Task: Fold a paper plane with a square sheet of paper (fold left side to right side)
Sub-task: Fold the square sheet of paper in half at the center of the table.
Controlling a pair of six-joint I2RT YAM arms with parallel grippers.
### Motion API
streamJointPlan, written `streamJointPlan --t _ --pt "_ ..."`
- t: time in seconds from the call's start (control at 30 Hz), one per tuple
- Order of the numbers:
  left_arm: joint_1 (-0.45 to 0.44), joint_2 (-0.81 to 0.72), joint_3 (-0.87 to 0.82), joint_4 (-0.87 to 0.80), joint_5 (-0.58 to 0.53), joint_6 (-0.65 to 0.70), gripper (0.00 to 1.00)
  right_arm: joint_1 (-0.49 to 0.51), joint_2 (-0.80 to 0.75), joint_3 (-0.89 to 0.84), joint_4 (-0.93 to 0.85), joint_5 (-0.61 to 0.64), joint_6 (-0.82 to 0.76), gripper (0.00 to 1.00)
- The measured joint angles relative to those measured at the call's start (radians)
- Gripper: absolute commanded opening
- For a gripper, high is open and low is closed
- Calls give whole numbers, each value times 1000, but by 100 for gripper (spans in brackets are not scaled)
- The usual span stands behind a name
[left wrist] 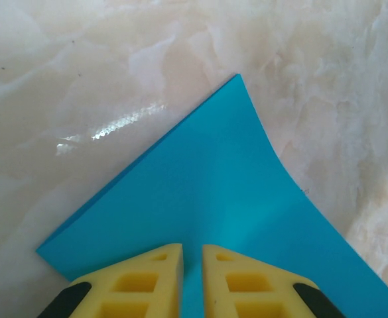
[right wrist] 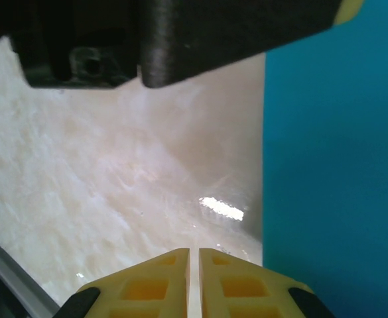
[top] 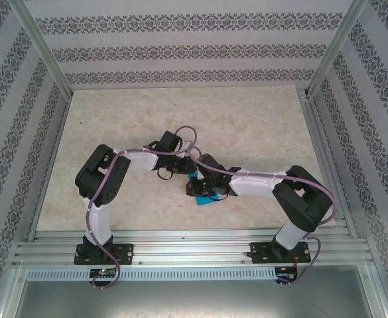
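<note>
Overhead, marbled tabletop (top: 180,112), cyan paper (top: 205,201) — patterned walls (top: 180,50) (metal-framed).

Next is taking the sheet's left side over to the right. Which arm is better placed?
Left, probably: the left gripper, slightly open, sits over the square sheet of paper, while the right gripper, also slightly open, is over the table beside it.

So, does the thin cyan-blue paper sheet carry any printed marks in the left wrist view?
No, the paper sheet shows a plain blue surface without print.
</note>
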Motion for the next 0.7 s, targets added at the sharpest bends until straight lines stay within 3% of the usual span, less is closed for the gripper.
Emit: streamJointPlan --t 0.7 --pt "0 0 0 -1 -6 7 17 43 23 -8 -59 27 2 13"
